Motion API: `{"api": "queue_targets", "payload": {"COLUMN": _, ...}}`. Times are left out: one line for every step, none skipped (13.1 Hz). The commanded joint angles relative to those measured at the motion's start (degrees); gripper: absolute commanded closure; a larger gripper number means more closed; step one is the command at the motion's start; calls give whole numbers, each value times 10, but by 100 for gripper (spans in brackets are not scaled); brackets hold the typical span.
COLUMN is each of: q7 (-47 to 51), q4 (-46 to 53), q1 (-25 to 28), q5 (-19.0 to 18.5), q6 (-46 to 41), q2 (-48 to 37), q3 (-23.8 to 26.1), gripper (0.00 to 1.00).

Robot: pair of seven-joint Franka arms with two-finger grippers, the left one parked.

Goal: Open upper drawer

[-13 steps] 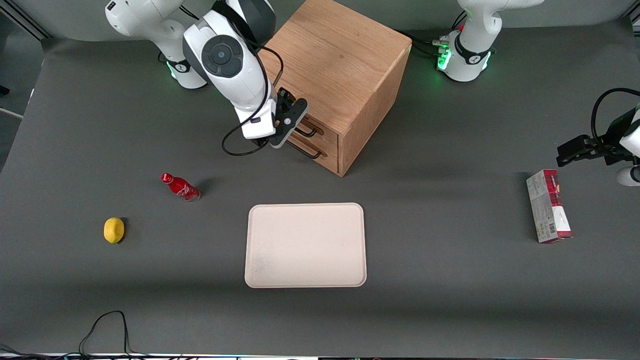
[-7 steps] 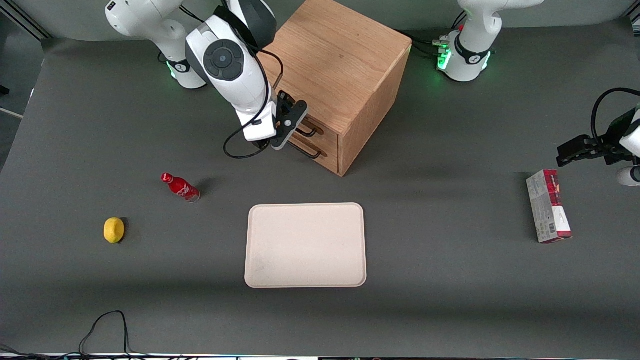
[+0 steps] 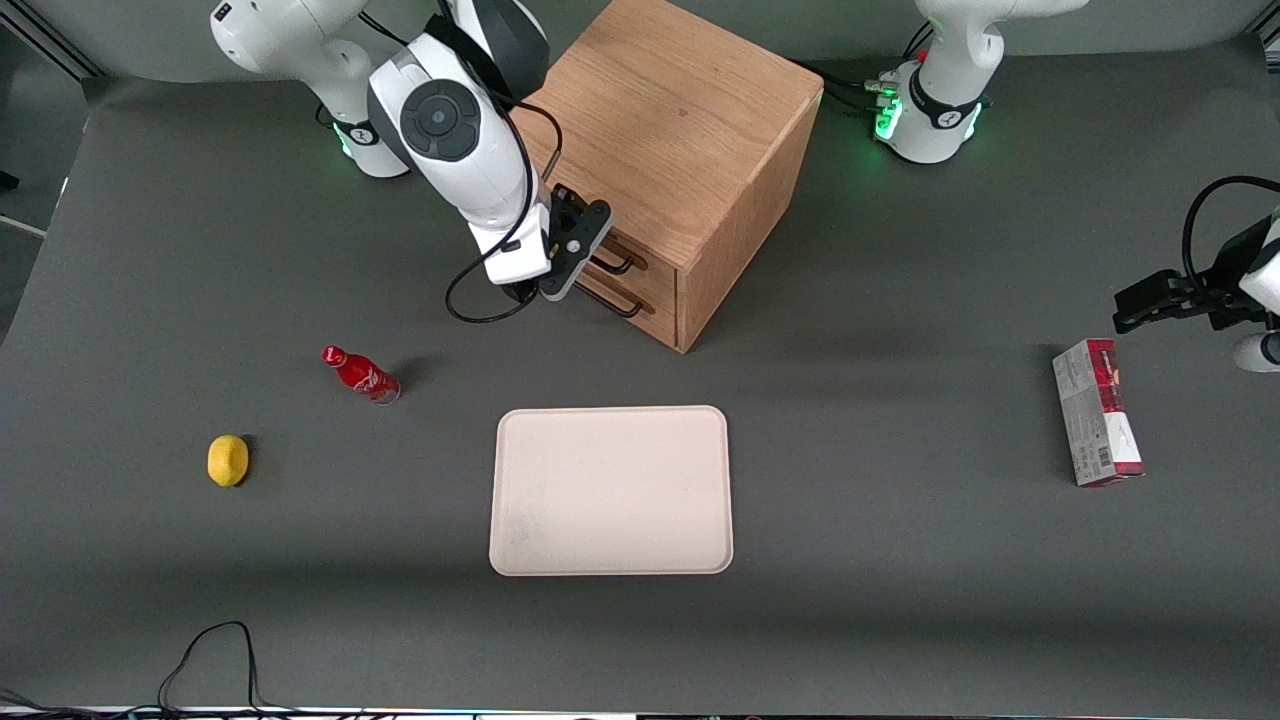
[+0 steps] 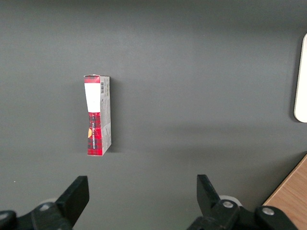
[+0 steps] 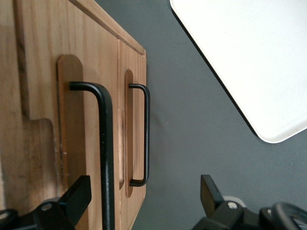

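Note:
The oak cabinet (image 3: 670, 120) stands at the back of the table with both drawers shut. The upper drawer (image 3: 652, 266) has a long black bar handle (image 3: 616, 263). The lower drawer's handle (image 3: 612, 301) is just under it. My right gripper (image 3: 590, 258) is in front of the upper drawer, at its handle. In the right wrist view my gripper (image 5: 144, 203) is open. The upper handle (image 5: 105, 143) passes between the fingers, close to one finger (image 5: 74, 201) and untouched. The upper drawer front (image 5: 91, 52) and the lower handle (image 5: 145, 134) show there too.
A cream tray (image 3: 610, 490) lies nearer the front camera than the cabinet. A red bottle (image 3: 360, 373) and a lemon (image 3: 228, 460) lie toward the working arm's end. A red and white box (image 3: 1097, 425) lies toward the parked arm's end.
My right gripper has hardly moved, staying at the upper handle. The drawers have not moved.

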Motion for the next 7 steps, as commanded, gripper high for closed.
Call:
{"api": "queue_targets", "payload": {"q7": -19, "q4": -42, "q1": 9, "q5": -1, "q6": 39, "q2": -9, "q3": -5, "gripper": 0}}
{"api": "queue_targets", "payload": {"q7": -18, "q4": -53, "q1": 12, "q5": 0, "q6": 54, "q2": -9, "q3": -5, "gripper": 0}}
{"api": "queue_targets", "payload": {"q7": -18, "q4": -57, "q1": 16, "q5": 3, "q6": 60, "q2": -7, "q3": -5, "gripper": 0}}
{"api": "queue_targets", "payload": {"q7": -15, "q4": -57, "q1": 18, "q5": 5, "q6": 60, "q2": -4, "q3": -4, "gripper": 0}}
{"api": "queue_targets", "payload": {"q7": -15, "q4": -57, "q1": 22, "q5": 5, "q6": 61, "q2": -3, "q3": -3, "gripper": 0}}
{"api": "queue_targets", "payload": {"q7": -15, "q4": -57, "q1": 25, "q5": 6, "q6": 62, "q2": -2, "q3": -3, "gripper": 0}}
{"api": "queue_targets", "payload": {"q7": -16, "q4": -57, "q1": 25, "q5": 5, "q6": 65, "q2": -1, "q3": -4, "gripper": 0}}
